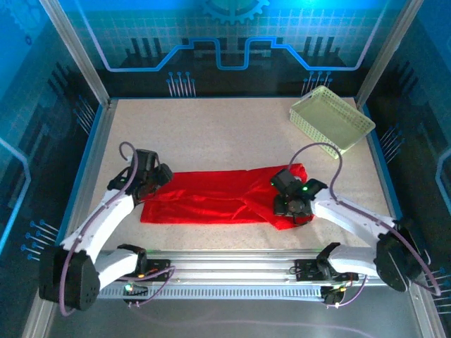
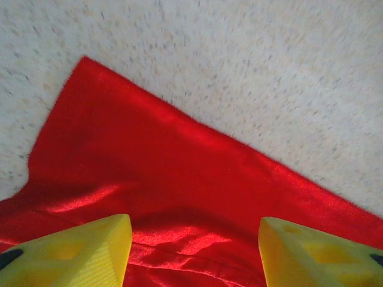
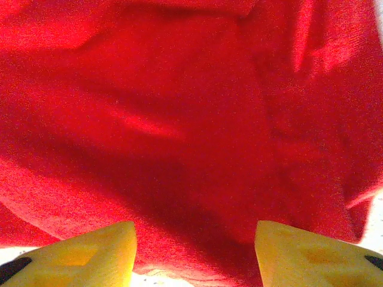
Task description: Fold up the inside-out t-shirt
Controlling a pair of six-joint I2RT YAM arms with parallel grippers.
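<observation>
The left pincer (image 2: 194,242) stands with its yellow fingers (image 2: 90,251) well apart and nothing between them, hanging just over the left end of the inside-out t-shirt (image 1: 211,197); the right pincer (image 3: 194,242) is spread just as wide, empty, low over the bunched right end of the cloth. The shirt lies on the near half of the surface (image 1: 211,134), between the two arms; it forms a long red band whose long axis runs left to right, roughly parallel to the near edge. In the left wrist view one flat corner of it points away from the fingers. The surface is pale and speckled, edged in blue. A pale yellow-green lattice basket (image 1: 331,118) sits at its far right corner, well apart from the shirt. Metal posts (image 1: 74,53) and blue panels (image 1: 232,35) with circuit-like lines close in the space.
</observation>
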